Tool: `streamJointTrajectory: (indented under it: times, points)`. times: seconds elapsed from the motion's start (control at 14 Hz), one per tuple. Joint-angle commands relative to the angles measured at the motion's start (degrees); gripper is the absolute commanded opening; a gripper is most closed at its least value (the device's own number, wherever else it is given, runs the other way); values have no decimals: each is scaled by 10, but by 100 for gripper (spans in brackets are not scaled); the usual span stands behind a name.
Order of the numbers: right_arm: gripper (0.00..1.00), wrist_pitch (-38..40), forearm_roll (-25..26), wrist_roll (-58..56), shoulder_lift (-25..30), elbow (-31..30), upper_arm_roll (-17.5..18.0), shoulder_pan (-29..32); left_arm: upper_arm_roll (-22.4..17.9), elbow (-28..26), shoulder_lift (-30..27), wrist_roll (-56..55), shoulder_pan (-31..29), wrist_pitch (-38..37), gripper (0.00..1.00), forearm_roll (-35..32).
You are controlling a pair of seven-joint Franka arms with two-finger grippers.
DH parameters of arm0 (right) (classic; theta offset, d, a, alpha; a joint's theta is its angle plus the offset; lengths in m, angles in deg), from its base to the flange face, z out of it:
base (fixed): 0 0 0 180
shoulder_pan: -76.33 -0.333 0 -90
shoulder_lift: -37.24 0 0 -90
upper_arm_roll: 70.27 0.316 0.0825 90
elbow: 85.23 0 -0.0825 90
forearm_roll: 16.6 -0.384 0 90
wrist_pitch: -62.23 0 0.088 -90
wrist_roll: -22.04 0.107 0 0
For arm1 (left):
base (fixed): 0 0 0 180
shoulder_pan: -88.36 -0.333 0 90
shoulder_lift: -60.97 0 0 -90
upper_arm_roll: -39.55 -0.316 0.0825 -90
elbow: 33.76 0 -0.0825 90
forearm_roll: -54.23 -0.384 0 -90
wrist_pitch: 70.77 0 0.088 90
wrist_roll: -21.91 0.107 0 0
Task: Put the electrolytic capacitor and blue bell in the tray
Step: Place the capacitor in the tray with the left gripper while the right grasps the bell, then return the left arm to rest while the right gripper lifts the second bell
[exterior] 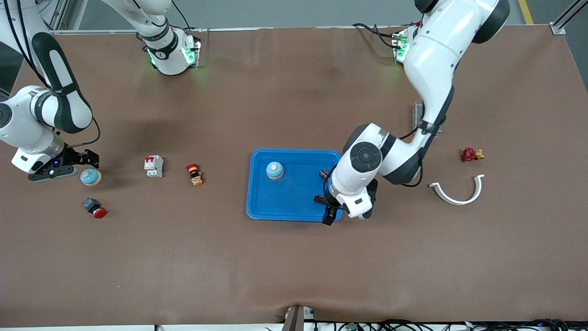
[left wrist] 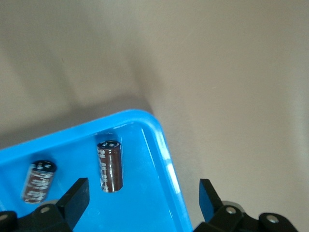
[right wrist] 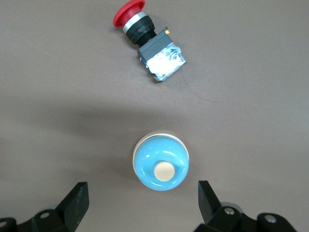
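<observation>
The bright blue tray [exterior: 294, 204] lies mid-table. A blue bell [exterior: 274, 170] with a cream button stands in it. Two brown electrolytic capacitors [left wrist: 110, 166] [left wrist: 38, 181] lie in the tray [left wrist: 145, 203] near its corner; one shows in the front view as a small dark item [exterior: 324, 174]. My left gripper [exterior: 329, 212] [left wrist: 143, 198] is open and empty over the tray's rim at the left arm's end. A second blue bell [exterior: 90, 177] [right wrist: 161, 161] stands on the table. My right gripper [exterior: 85, 159] [right wrist: 143, 198] is open and empty just above it.
A red push button [exterior: 94, 208] [right wrist: 145, 34] lies nearer the front camera than the second bell. A white breaker [exterior: 154, 166] and an orange-red switch [exterior: 195, 174] lie between that bell and the tray. A red valve [exterior: 470, 154] and a white curved clip [exterior: 457, 191] lie at the left arm's end.
</observation>
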Motion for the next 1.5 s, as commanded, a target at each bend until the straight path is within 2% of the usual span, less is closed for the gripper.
streamJointTrajectory:
  times: [0.0, 0.14, 0.57, 0.93, 1.14, 1.43]
  points:
    - [100, -5, -62, -47, -35, 23, 11, 15, -2, -16, -65, 54, -17, -67, 100, -2]
    - [100, -5, -86, -64, -49, 34, 11, 16, 2, -17, -99, 116, -32, -124, 100, -1]
    - [100, -4, -87, -83, -85, 74, 11, 29, 3, -30, -211, 333, -78, -313, 100, 5]
    - [100, -5, -87, -89, -100, 84, 11, 34, 3, -66, -288, 488, -128, -352, 100, 6]
    - [100, -5, -87, -91, -109, 84, 11, 35, 3, -63, -321, 598, -157, -393, 100, 7]
    - [100, -7, -87, -92, -115, 84, 11, 36, -1, -57, -354, 677, -172, -431, 100, 3]
